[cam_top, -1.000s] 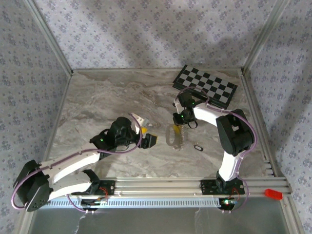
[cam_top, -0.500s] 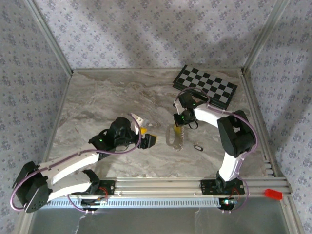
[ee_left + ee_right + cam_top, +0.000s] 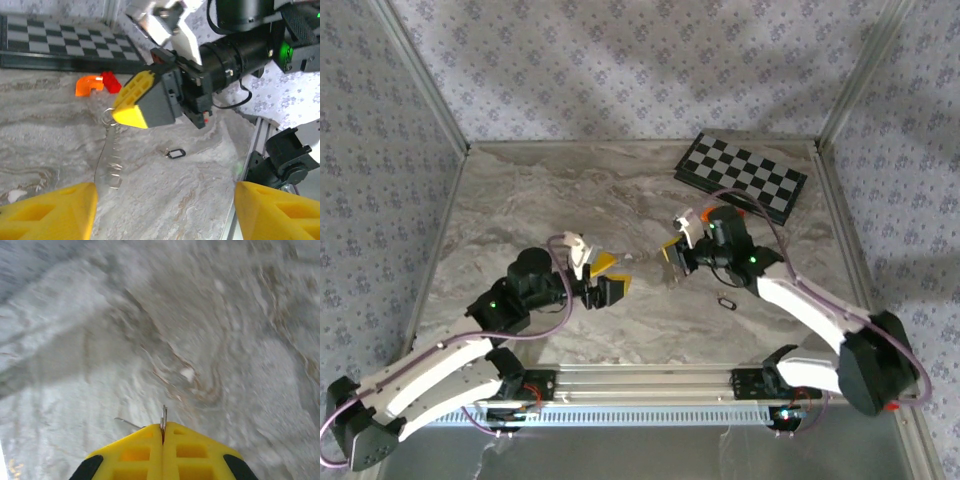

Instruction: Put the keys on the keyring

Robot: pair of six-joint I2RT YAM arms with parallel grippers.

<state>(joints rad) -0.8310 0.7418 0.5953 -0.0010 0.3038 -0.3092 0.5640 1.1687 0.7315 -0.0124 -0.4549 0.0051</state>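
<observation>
Yellow fingertips of the left gripper (image 3: pixel 160 212) sit at the two bottom corners of the left wrist view, spread wide with nothing between them. From overhead the left gripper (image 3: pixel 610 276) hangs over the marble table (image 3: pixel 520 200) a little toward 7 o'clock of its middle, pointing toward 3 o'clock.

Just past it at 3 o'clock is the right gripper (image 3: pixel 672 256), facing back toward the left one. In the left wrist view the right gripper (image 3: pixel 131 102) has its yellow pads pressed together. The keyring (image 3: pixel 108 150) hangs from their tip, a thin metal ring at the top and a clear strap trailing down to the table at 6 o'clock. The right wrist view shows the same grip up close. The two yellow fingers (image 3: pixel 132 452) meet with no gap, and the edge of the keyring (image 3: pixel 163 420) stands up out of the seam, while the table beyond is blurred.

A small dark tag (image 3: pixel 726 301) lies flat on the marble at 4 o'clock of the right gripper, apart from it. Whether it is a key I cannot tell. An orange piece (image 3: pixel 89 85) and a red piece (image 3: pixel 110 81) lie touching each other near the checkerboard (image 3: pixel 742 177), which sits at the table's 1 o'clock corner.
</observation>
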